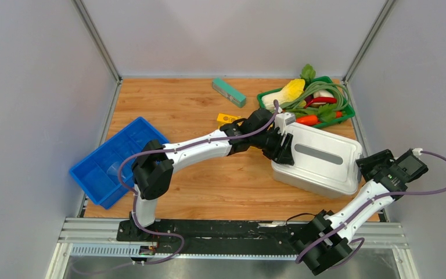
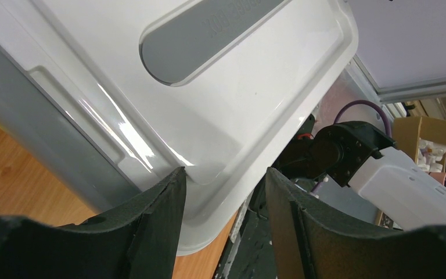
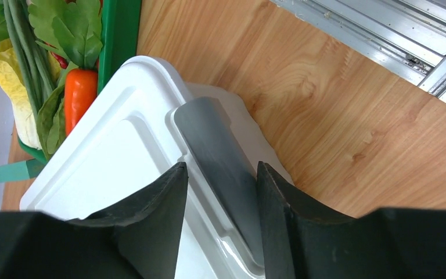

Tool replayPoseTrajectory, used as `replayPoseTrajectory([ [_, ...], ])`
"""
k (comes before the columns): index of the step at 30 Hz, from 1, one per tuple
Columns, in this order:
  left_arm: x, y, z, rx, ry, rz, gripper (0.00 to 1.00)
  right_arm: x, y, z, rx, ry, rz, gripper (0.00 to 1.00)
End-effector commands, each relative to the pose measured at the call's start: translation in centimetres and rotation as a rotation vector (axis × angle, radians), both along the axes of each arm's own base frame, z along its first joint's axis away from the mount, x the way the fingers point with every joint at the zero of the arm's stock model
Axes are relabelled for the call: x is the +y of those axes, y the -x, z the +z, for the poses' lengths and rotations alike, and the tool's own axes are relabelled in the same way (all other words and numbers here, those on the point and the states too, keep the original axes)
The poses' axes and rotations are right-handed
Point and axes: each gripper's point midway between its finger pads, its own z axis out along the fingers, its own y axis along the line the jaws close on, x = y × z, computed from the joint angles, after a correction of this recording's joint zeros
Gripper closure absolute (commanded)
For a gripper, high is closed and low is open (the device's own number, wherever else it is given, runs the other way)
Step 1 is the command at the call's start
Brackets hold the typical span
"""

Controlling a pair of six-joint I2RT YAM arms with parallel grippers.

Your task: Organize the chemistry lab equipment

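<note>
Top: white box (image 1: 325,174) w/ grey handle (image 1: 318,153) sits on tabletop (image 1: 209,186), R of centre, just in front of green basket (image 1: 350,108). L gripper (image 1: 283,150) at box's L end, R gripper (image 1: 363,167) at its R end. Yellow rack (image 1: 227,119) lies behind L arm, near teal block (image 1: 229,92); blue tray (image 1: 107,165) at L edge.
L wrist: jaws well apart, lid corner betw. them; can't tell if gripping.
R wrist: jaws narrowish, astride grey latch (image 3: 215,139) on box end; contact unclear.
</note>
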Motion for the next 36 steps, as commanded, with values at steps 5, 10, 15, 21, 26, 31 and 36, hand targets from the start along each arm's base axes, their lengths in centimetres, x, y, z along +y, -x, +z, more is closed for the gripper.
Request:
replayPoseTrajectory([
  [5,-1.1,0.7,-3.0,0.031,-0.017,-0.028,0.39,6.2,-0.5,0.4,-0.033,-0.178,0.154,0.54],
  [10,-1.3,0.9,-3.2,0.042,-0.015,-0.031,0.39,7.9,-1.2,1.0,-0.038,-0.151,0.237,0.56],
  [15,-1.5,1.0,-3.6,0.059,-0.012,-0.033,0.39,8.3,-1.0,0.3,-0.002,-0.139,0.243,0.48],
  [21,-1.4,1.2,-3.3,0.059,-0.010,-0.043,0.39,7.5,-0.5,0.9,0.022,-0.099,0.192,0.44],
  [26,-1.5,1.6,-0.5,0.045,0.038,-0.070,0.39,5.8,0.1,4.7,0.038,-0.009,0.115,0.29],
  [31,-2.0,1.7,3.8,0.032,0.111,-0.080,0.39,4.9,0.3,10.0,0.016,0.073,0.094,0.17],
  [36,-0.8,1.5,8.5,-0.043,0.152,-0.072,0.39,6.4,-0.9,13.1,-0.033,0.080,0.195,0.04],
])
